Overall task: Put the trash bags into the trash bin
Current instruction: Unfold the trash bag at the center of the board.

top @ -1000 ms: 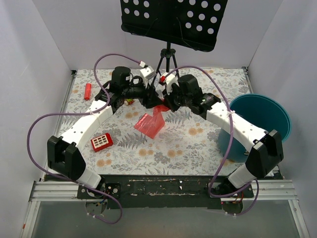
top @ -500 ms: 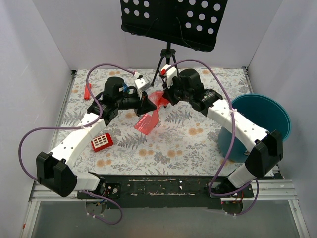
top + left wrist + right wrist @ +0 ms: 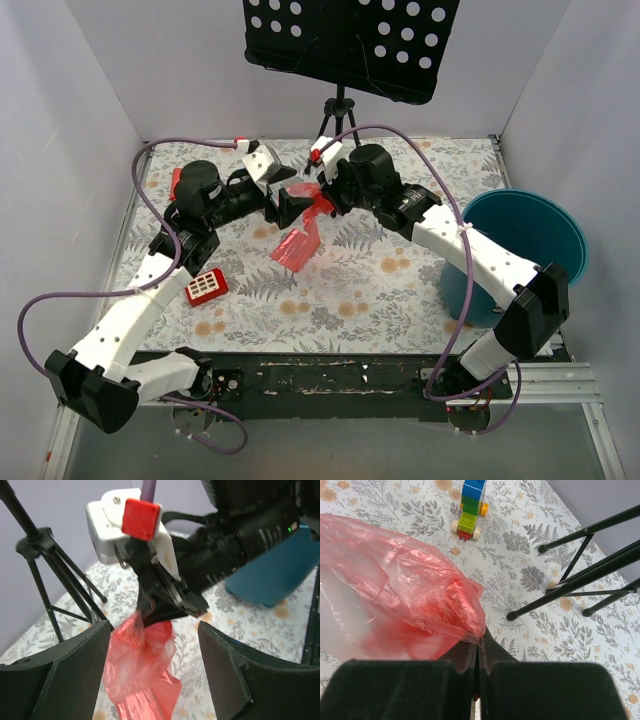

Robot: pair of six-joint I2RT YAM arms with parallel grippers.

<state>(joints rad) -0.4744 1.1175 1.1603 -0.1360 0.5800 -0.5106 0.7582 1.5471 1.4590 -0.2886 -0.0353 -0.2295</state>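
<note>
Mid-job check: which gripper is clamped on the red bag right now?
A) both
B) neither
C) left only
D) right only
D: the right gripper is shut on a pinch of the trash bag, while the left gripper stands open around it.

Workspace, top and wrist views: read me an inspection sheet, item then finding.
Surface: floral table cover, lying flat.
Job's things: trash bag hangs crumpled, outside the trash bin at the table's right edge.
Clutter: red block, red cylinder, brick toy.
Grippers: right gripper, jaws shut on the bag's top; left gripper, jaws open either side of the bag.
Cables: purple cables loop off both arms; no snag seen.
Surroundings: black perforated stand on a tripod; white walls.
</note>
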